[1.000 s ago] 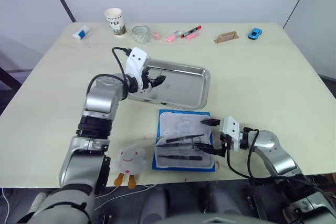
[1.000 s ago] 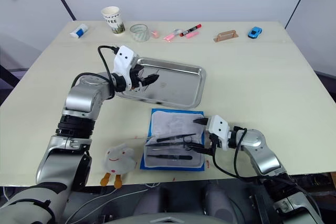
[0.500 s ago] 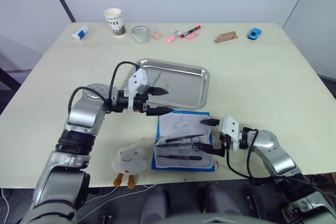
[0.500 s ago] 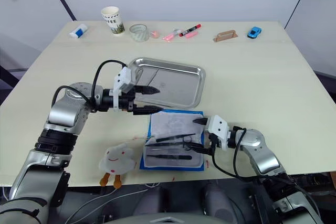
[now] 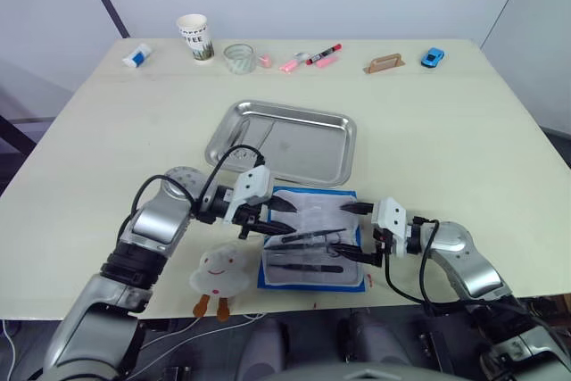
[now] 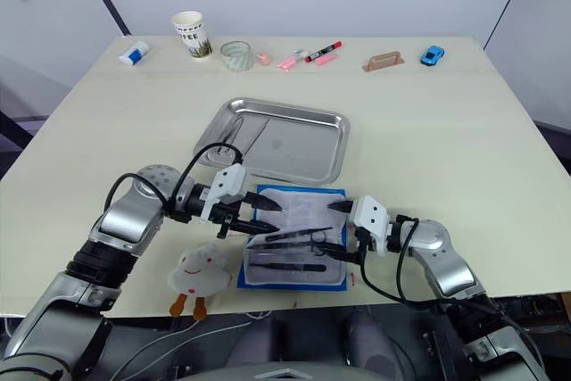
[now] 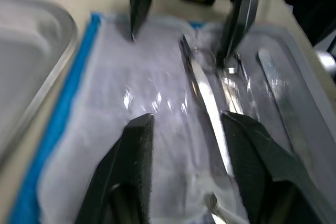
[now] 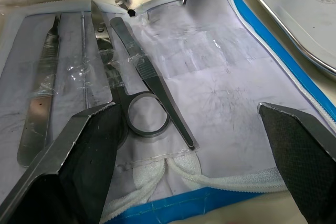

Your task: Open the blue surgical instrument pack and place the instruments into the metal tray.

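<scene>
While both pincers stand with fingers spread and empty, the left gripper [image 5: 284, 217] hangs at the left edge of the blue surgical instrument pack [image 5: 314, 238], its tips over the pale lining, and the right gripper [image 5: 354, 231] sits at the pack's right edge, one finger above the lining and one low beside the ring handles. The pack lies unfolded flat near the front edge of the bench [image 5: 464, 140], its grey-white inside facing up within a blue border. The instruments [image 8: 131, 82] rest on that lining under clear film: scissors with a ring handle, forceps and a flat slim tool side by side, pointing across the pack. Just behind the pack, close to its rear edge, lies the metal tray [image 5: 282, 141], with two thin tools on its floor near the left end. A white plush toy [image 5: 220, 276] sits at the front edge of the bench, left of the pack. Along the far edge stand a paper cup [image 5: 195, 37], a glass [image 5: 239, 58], markers [image 5: 310, 57], a small blue toy car [image 5: 434, 57].
</scene>
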{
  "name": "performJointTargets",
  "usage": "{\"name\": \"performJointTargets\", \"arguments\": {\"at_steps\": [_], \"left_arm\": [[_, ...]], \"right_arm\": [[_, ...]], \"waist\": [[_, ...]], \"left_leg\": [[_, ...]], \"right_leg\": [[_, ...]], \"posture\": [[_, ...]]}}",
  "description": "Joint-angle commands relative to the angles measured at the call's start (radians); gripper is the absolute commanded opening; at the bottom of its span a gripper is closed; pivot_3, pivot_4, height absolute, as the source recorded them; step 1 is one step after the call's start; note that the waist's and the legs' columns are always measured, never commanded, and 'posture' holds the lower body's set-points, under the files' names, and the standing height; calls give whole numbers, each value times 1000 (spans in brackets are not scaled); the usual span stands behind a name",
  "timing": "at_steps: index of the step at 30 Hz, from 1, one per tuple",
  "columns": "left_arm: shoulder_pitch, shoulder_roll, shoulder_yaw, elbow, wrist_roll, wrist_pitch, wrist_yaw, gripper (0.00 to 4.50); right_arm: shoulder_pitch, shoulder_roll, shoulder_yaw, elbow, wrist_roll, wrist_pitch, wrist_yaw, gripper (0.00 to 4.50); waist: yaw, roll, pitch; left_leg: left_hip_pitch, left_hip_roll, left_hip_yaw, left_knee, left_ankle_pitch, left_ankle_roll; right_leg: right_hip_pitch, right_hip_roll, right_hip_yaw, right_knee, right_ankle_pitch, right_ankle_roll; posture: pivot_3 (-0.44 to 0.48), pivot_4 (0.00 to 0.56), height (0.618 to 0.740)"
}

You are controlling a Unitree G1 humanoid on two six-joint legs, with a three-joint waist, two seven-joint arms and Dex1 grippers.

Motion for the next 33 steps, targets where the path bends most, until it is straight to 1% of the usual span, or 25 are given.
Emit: {"name": "performJointTargets", "arguments": {"at_steps": [1, 9, 14, 18, 33], "left_arm": [[23, 9, 6, -62, 0, -15, 7, 2310], [72, -5, 4, -104, 5, 0, 51, 2310], [81, -21, -1, -101, 19, -3, 90, 2310], [70, -24, -11, -56, 52, -44, 101, 2310], [51, -37, -8, -2, 63, -74, 116, 2310]], "right_arm": [[54, -22, 44, 103, -104, 55, -43, 4500], [57, -23, 44, 98, -104, 56, -43, 4500], [55, -21, 45, 100, -105, 55, -42, 4500], [51, -19, 46, 102, -105, 54, -42, 4500], [58, -16, 48, 103, -105, 52, -45, 4500]], "waist": [[0, 0, 0], [0, 0, 0], [1, 0, 0], [2, 0, 0], [2, 0, -1]], "left_leg": [[0, 0, 0, 0, 0, 0], [0, 0, 0, 0, 0, 0], [0, 0, 0, 0, 0, 0], [0, 0, 0, 0, 0, 0], [0, 0, 0, 0, 0, 0]], "right_leg": [[0, 0, 0, 0, 0, 0], [0, 0, 0, 0, 0, 0], [0, 0, 0, 0, 0, 0], [0, 0, 0, 0, 0, 0], [0, 0, 0, 0, 0, 0]], "posture": [[0, 150, 728], [0, 150, 728], [0, 150, 728], [0, 150, 728], [0, 150, 728]]}}
